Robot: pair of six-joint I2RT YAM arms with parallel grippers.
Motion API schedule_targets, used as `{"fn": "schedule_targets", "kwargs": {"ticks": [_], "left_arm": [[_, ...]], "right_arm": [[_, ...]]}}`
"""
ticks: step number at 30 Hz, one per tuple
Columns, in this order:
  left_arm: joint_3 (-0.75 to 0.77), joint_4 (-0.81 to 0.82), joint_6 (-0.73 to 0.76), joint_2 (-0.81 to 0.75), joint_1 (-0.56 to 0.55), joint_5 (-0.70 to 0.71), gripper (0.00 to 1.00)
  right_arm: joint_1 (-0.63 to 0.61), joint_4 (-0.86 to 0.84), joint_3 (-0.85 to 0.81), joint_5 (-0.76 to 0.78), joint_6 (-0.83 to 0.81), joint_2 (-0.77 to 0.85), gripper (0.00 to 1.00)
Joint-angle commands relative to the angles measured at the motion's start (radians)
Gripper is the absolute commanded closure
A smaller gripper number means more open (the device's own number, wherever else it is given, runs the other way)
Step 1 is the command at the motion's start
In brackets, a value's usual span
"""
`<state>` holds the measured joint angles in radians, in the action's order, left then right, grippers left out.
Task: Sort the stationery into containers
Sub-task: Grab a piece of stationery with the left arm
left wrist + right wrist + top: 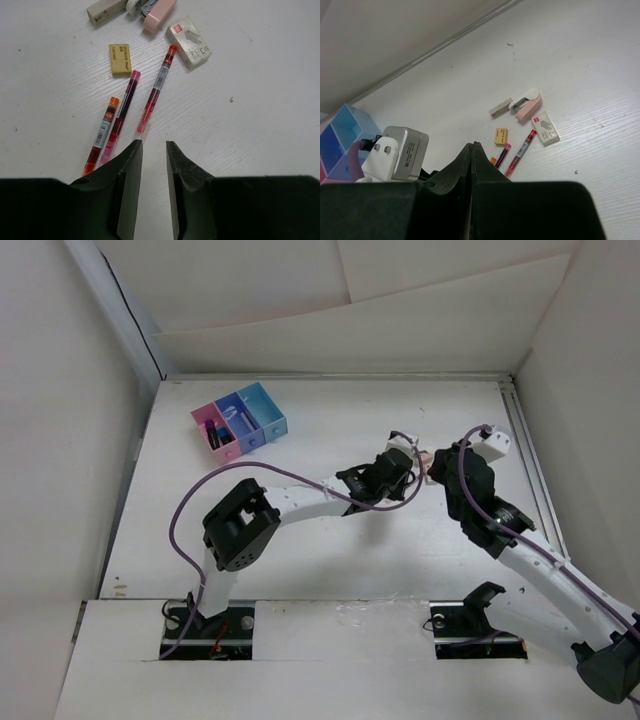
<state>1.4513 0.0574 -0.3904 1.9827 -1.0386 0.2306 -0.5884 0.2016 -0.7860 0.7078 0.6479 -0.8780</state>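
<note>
**penpal_07:** Can anyone read any text on this stuff?

**yam_fan:** Not much, tbh. In the left wrist view the flat yellow eraser has dark print along one edge, but it's too small to make out. The white box at the top middle looks like cardboard. It has a line drawing of staples, tiny text and a red mark at one corner, none of it readable. The three thin pens have see-through barrels with white barcode stickers: an orange-tipped pen, a magenta pen and a red pen. They lie fanned out on the white, grainy table. A glossy pink stapler and a dull grey eraser are cut off by the top edge.

**penpal_07:** And the grippers?

**yam_fan:** The left gripper sits at the bottom centre, with its dark, ridged fingers a narrow slot apart and nothing between them. The red pen's clear end stops just above that slot. The right gripper is pinched fully together and holds nothing, and the stationery lies beyond its fingertips. The containers are shiny plastic squares in pink, purple-blue and light blue. They sit at the upper left of the top view, well apart from both grippers.
</note>
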Motion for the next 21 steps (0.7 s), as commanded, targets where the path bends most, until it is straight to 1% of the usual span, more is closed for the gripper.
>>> {"fn": "schedule_targets", "kwargs": {"ticks": [1,5,6,7,9,13,15,18,19,21], "left_arm": [[0.02,0.028,0.025,0.004,0.014,0.006,0.77],[0.04,0.007,0.056,0.034,0.014,0.052,0.74],[0.04,-0.011,0.067,0.044,0.014,0.052,0.74],[0.07,-0.027,0.067,0.063,0.014,0.065,0.74],[0.08,-0.05,0.077,0.073,0.014,0.065,0.74],[0.07,-0.05,0.068,0.085,0.014,0.087,0.74],[0.06,-0.041,0.058,0.085,0.034,0.087,0.74],[0.05,-0.028,0.058,0.085,0.043,0.066,0.75],[0.05,-0.019,0.048,0.085,0.055,0.065,0.75],[0.064,-0.019,0.048,0.109,0.055,0.055,0.76]], "right_arm": [[0.006,-0.01,-0.016,0.022,0.009,0.002,0.96],[0.006,-0.02,-0.016,0.022,0.009,0.002,0.9],[0.006,-0.021,-0.016,0.022,0.009,0.002,0.87],[0.006,-0.031,-0.016,0.013,0.009,0.002,0.85],[0.006,-0.031,-0.016,0.003,-0.001,0.002,0.8],[0.006,-0.042,-0.016,-0.019,-0.011,-0.007,0.79],[0.006,-0.051,-0.016,-0.042,-0.021,-0.016,0.78],[0.006,-0.063,-0.016,-0.073,-0.04,-0.026,0.78],[0.006,-0.064,-0.025,-0.085,-0.05,-0.038,0.76],[0.006,-0.064,-0.025,-0.105,-0.06,-0.055,0.76]]}}
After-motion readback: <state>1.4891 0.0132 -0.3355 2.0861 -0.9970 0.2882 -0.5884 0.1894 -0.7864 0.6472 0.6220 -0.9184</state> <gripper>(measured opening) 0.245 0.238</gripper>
